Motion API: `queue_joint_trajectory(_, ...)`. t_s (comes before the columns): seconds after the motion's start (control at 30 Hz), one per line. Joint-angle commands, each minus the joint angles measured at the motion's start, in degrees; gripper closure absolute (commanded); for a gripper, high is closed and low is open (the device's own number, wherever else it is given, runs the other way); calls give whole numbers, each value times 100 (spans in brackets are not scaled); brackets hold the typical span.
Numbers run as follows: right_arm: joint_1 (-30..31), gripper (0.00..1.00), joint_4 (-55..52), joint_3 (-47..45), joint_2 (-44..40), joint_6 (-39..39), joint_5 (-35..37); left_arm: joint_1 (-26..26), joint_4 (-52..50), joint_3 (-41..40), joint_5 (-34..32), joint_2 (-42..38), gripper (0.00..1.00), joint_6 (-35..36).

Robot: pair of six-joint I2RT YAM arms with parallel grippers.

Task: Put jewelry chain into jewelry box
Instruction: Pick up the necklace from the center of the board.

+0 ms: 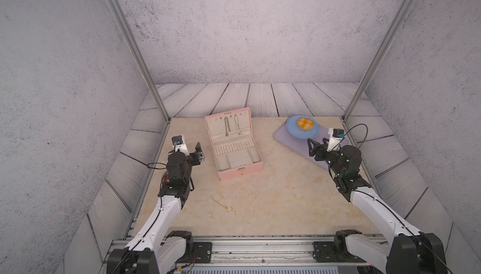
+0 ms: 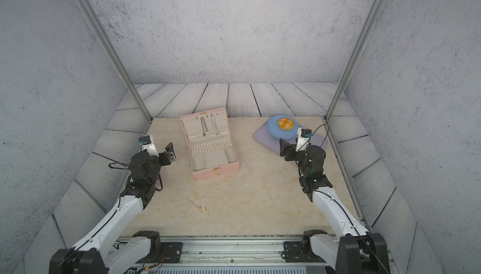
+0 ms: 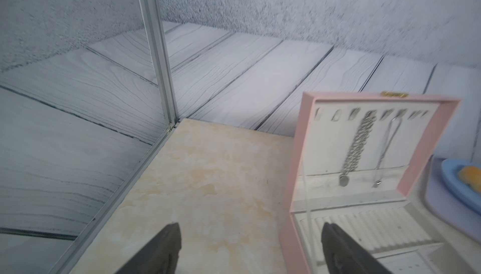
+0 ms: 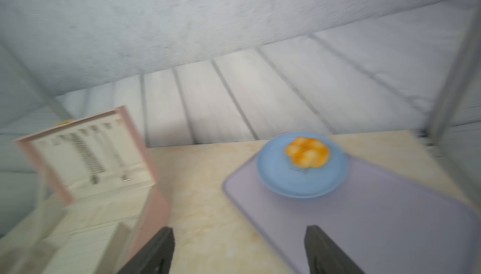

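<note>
The thin gold jewelry chain (image 1: 223,205) (image 2: 197,206) lies loose on the beige tabletop, in front of the box and nearer the left arm. The pink jewelry box (image 1: 240,171) (image 2: 217,173) stands open at mid-table with its lid upright, cream lining showing. My left gripper (image 1: 199,152) (image 2: 170,152) (image 3: 251,229) hovers open just left of the box (image 3: 299,142), nothing between its fingers. My right gripper (image 1: 317,143) (image 2: 287,145) (image 4: 239,231) is open and empty over the near-left edge of the lavender tray, right of the box (image 4: 153,207). The chain is out of both wrist views.
A chunky silver chain (image 1: 227,127) and a thin silver necklace (image 1: 236,125) hang inside the lid. A blue plate (image 1: 291,129) with an orange pastry (image 1: 304,123) sits on a lavender tray (image 1: 286,140) at back right. Aluminium posts (image 1: 156,95) stand at both back table corners.
</note>
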Motion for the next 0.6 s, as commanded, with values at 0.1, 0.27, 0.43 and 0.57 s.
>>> queue_joint_trajectory(0.1, 2682, 28, -2258, 665, 1010, -191, -382, -727, -2897, 226, -105, -1227, 11, -1613)
queue_joint_trajectory(0.27, 4433, 37, -2617, 1393, 2338, -604, 335, -892, -3985, 282, 568, -1623, 12, -2255)
queue_joint_trajectory(0.43, 5151, 46, -2747, 2093, 3443, -993, 562, -936, -4507, 128, 738, -2057, 12, -2179)
queue_joint_trajectory(0.57, 5402, 52, -2932, 2629, 4189, -1117, 657, -947, -4593, -106, 841, -2339, 12, -2224)
